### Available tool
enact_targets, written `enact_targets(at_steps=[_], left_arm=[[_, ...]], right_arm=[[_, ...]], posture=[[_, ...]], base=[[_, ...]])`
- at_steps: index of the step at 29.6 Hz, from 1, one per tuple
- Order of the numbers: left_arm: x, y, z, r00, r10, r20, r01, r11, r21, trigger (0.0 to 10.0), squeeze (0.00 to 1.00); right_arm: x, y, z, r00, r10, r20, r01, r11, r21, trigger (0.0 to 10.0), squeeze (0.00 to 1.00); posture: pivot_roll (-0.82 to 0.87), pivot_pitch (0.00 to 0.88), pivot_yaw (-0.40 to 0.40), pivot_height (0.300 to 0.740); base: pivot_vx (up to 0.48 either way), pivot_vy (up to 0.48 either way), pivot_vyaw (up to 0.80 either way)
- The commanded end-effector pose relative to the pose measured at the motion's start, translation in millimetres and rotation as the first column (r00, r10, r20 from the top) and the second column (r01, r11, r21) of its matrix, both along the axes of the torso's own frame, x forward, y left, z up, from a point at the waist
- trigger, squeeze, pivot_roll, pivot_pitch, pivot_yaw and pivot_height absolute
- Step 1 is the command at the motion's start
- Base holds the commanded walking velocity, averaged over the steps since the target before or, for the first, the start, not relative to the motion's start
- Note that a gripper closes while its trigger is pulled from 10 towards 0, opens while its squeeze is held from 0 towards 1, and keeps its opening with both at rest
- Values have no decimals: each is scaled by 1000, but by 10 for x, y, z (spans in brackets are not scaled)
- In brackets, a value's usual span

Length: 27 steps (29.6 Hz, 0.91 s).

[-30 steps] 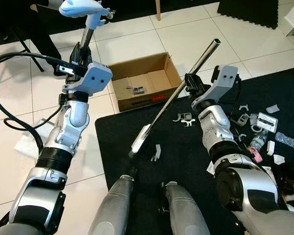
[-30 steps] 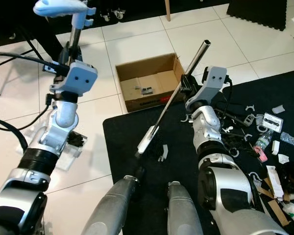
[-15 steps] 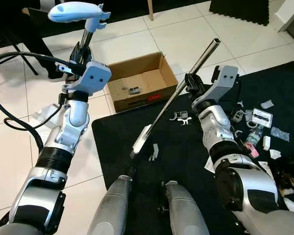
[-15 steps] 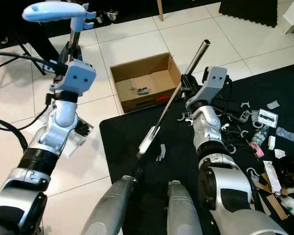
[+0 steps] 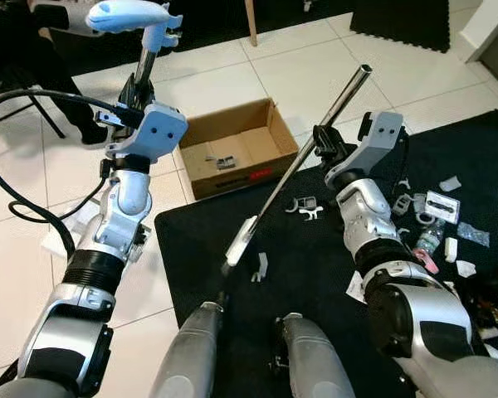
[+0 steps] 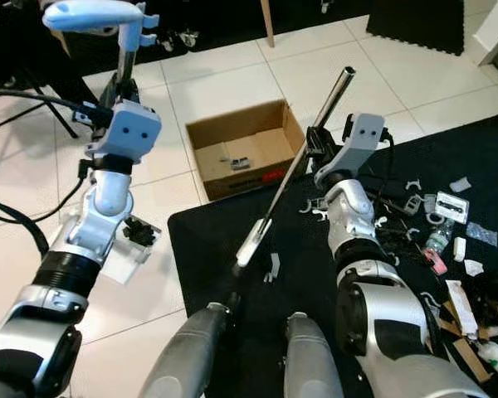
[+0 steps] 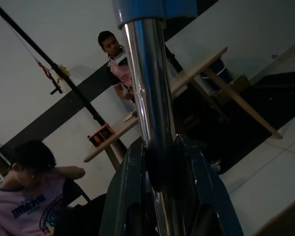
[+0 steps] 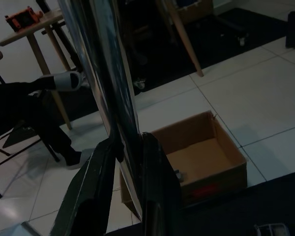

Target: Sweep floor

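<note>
Chrome pole (image 5: 311,145) runs diagonally across the middle, and the right claw (image 5: 322,143) is clenched around it near its upper end, so the broom handle slants down toward the robot's legs, with a white sleeve (image 5: 240,240) lower on the shaft over the black mat (image 5: 315,249). Left claw (image 5: 137,93) is clamped on another upright metal tube (image 5: 146,66) with a light blue handle (image 5: 133,15) on top, held up over the white tile floor (image 5: 232,75); pretty sure that's the dustpan handle, but I can't see its bottom end. An open cardboard box (image 5: 232,149) sits on the tiles just past the mat's edge, with a few small bits inside. Scattered white and grey plastic scraps (image 5: 436,211) litter the mat on the robot's right. Left wrist view also catches two people by a wooden desk (image 7: 187,78) in the background.
</note>
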State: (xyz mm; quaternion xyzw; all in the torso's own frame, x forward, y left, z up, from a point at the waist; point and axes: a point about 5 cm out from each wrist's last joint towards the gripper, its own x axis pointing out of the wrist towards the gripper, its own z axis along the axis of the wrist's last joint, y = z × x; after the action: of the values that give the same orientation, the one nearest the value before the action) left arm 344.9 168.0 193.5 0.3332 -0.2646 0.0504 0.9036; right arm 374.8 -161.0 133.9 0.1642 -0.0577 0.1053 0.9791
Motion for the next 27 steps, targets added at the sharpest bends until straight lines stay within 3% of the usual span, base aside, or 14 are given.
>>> enact_targets(at_steps=[1,27], left_arm=[[2,-31,55,1000,-15,23,14,999,31,10000,0],[6,-27,52,1000,-10,20,9,1000,30,10000,0]], right_arm=[[-9,-15,-13,1000,-6,3,6,1000,12,10000,0],[-10,-16,-16,1000,-8,2,8,1000,13,10000,0]], posture=[[48,217,30,740],[47,221,31,740]], base=[[480,0,0],[460,0,0]])
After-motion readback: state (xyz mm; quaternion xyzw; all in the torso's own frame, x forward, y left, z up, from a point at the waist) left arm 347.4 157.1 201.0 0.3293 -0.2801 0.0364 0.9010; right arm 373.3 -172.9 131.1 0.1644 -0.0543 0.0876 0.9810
